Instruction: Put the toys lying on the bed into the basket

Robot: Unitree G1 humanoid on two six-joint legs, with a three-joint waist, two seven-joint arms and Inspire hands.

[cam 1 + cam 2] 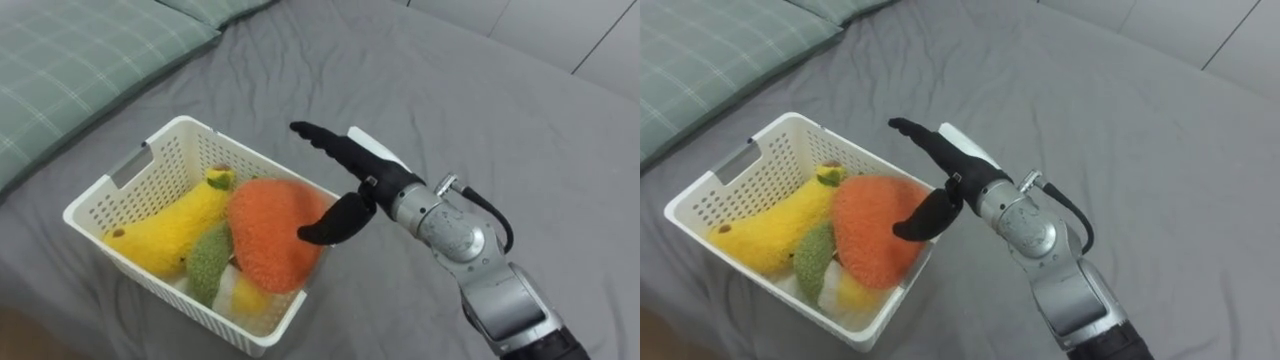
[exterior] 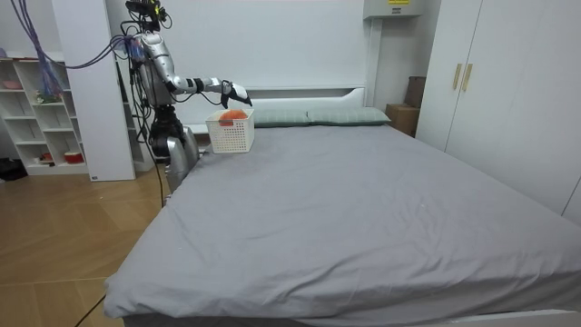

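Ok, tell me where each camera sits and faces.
Left eye view: on the head, looking down at the white lattice plastic basket on the grey bed sheet; right hand, forearm show.
Right eye view: same aim, slightly aside; hand open by the orange plush toy.
Room view: beyond the bed's foot, facing the white headboard; whole robot at bedside.
All share basket and hand.

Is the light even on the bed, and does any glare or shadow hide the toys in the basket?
Left eye view: soft, even light, no glare; the orange toy, yellow toy and green toy show plainly in the basket. Room view: bed evenly lit, without hard shadows.
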